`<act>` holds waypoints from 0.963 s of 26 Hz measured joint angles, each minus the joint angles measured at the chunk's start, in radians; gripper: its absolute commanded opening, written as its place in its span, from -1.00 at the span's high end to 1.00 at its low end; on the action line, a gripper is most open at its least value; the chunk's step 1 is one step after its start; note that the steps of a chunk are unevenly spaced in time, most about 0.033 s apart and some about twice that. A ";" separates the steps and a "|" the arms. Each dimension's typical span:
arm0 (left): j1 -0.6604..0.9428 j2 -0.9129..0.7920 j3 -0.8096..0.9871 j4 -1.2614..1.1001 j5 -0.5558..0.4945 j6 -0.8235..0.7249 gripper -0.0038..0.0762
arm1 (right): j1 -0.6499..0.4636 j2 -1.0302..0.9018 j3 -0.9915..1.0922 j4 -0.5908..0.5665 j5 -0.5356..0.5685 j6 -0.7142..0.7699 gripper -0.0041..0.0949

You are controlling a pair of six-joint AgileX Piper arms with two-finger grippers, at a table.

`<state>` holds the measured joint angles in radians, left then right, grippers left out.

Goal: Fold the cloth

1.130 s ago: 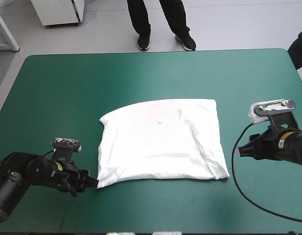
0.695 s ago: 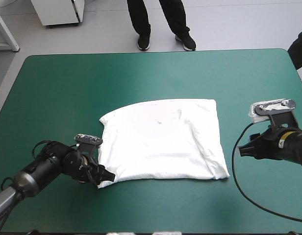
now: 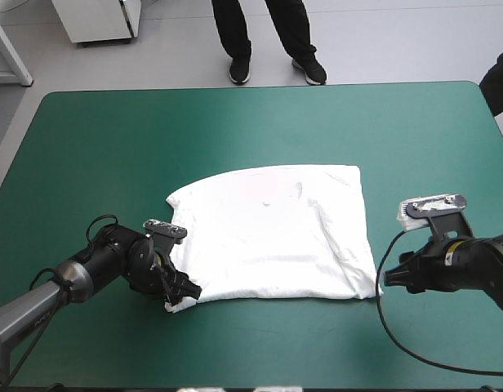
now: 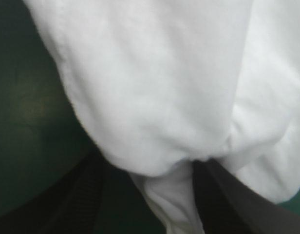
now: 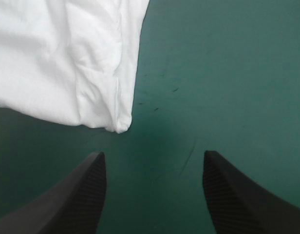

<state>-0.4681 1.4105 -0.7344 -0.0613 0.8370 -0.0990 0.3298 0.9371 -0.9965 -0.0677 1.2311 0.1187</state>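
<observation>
T-shirt lies flat at frame centre, with bare teal-green cover all round. Lower left, the left gripper straddles its corner, fingers parted. Lower right, the right gripper gapes just beside the other corner.

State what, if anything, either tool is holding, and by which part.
Nothing is held yet. The left tool stands open astride the near-left corner of the T-shirt; the right tool, also open, is just short of its near-right corner.
</observation>
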 measured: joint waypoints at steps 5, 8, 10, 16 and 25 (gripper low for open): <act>0.001 0.026 -0.006 -0.021 0.001 0.036 0.48 | 0.000 0.000 0.062 0.050 -0.047 0.007 -0.21; 0.001 0.036 -0.010 -0.040 -0.002 0.050 0.77 | 0.000 0.000 0.077 0.052 -0.051 0.007 -0.21; 0.001 0.038 -0.012 -0.057 -0.005 0.053 0.91 | 0.000 0.000 0.085 0.052 -0.056 0.007 -0.21; 0.002 0.045 -0.014 -0.081 -0.005 0.060 0.93 | 0.000 0.008 0.126 0.104 -0.114 -0.017 -0.22; 0.003 0.045 -0.015 -0.085 0.000 0.084 0.93 | 0.000 0.247 0.212 0.126 -0.307 -0.040 -0.31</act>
<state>-0.4651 1.4553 -0.7495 -0.1466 0.8372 -0.0153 0.3298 1.1838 -0.7845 0.0582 0.9242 0.0784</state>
